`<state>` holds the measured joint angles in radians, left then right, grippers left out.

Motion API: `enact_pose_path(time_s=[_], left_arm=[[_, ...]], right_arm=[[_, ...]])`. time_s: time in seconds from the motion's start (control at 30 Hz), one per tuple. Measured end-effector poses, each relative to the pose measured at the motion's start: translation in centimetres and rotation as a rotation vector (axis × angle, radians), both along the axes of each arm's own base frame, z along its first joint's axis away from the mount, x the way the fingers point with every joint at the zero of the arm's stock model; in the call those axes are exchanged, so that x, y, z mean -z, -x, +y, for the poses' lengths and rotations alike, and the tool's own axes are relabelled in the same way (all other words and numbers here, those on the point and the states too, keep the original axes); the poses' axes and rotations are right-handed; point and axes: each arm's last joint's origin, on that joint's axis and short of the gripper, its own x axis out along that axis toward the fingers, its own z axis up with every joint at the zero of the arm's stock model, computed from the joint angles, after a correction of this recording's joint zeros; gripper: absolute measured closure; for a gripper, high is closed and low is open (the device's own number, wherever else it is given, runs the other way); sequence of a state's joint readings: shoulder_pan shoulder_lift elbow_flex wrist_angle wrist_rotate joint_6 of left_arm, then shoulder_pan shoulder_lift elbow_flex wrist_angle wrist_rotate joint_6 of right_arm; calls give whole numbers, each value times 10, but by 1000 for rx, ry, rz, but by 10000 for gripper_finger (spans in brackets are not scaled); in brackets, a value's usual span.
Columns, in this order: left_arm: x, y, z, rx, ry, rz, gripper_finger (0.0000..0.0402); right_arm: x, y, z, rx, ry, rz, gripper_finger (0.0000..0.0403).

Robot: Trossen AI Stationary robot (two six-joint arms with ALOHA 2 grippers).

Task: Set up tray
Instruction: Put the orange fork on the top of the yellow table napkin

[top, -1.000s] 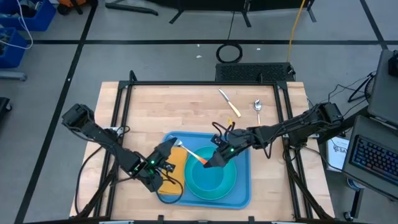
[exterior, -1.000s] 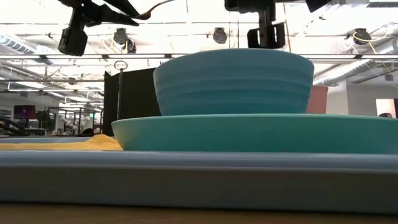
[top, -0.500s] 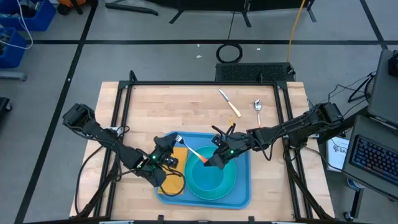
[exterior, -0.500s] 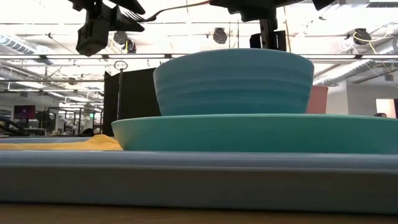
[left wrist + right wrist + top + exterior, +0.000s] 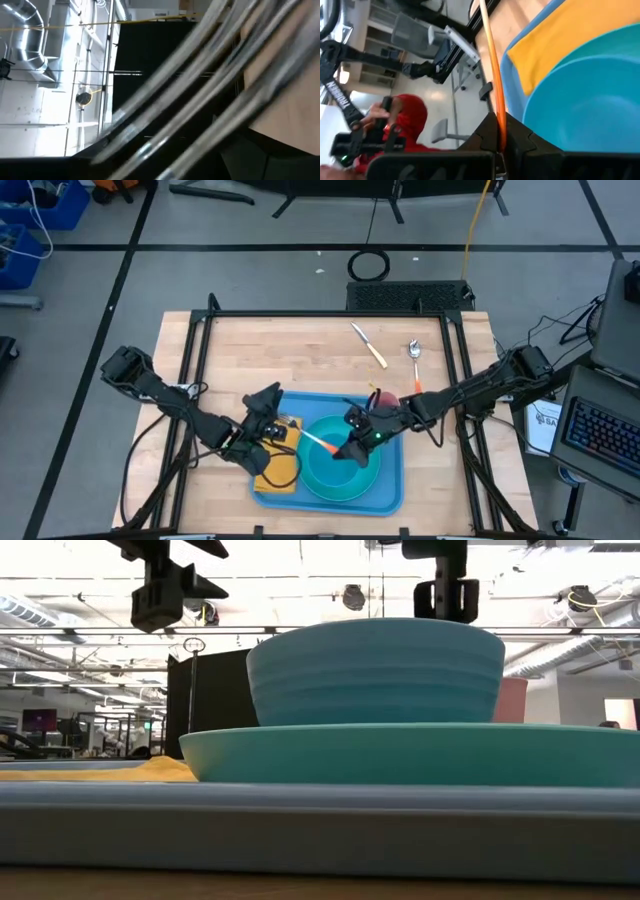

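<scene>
Tray setup sits at the near table edge, holding a napkin, plate and bowl. The right gripper stays clenched on an orange-handled fork over the bowl; the next move is laying it on the napkin. The left gripper, closed on the fork a second ago, has released it and hovers over the napkin.

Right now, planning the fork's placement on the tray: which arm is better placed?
Right: the right tool is shut on the orange-handled fork over the bowl; the left tool hovers by the napkin.
</scene>
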<state>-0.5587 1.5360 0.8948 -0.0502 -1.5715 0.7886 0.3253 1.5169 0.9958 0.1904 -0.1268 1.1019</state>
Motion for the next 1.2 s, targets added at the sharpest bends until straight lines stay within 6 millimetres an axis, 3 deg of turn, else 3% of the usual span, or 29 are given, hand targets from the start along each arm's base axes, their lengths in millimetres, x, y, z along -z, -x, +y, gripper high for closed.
enact_pose_path(time_s=[0.33, 0.63, 0.83, 1.03, 1.2], left_arm=[[0, -1, 3, -12, 23, -37, 156], [1, -1, 3, -11, -89, 144, 156], [0, -1, 3, -11, -92, 149, 156], [0, -3, 7, -26, -238, 393, 156], [-2, -7, 11, -36, -176, 305, 156]], right_arm=[[2, 0, -1, 17, 24, 8, 401], [3, 1, -1, 35, 26, 32, 402], [3, 1, 0, 38, 36, 30, 402], [2, 1, 2, 19, 63, -3, 402], [2, 1, 2, 10, 81, -15, 402]])
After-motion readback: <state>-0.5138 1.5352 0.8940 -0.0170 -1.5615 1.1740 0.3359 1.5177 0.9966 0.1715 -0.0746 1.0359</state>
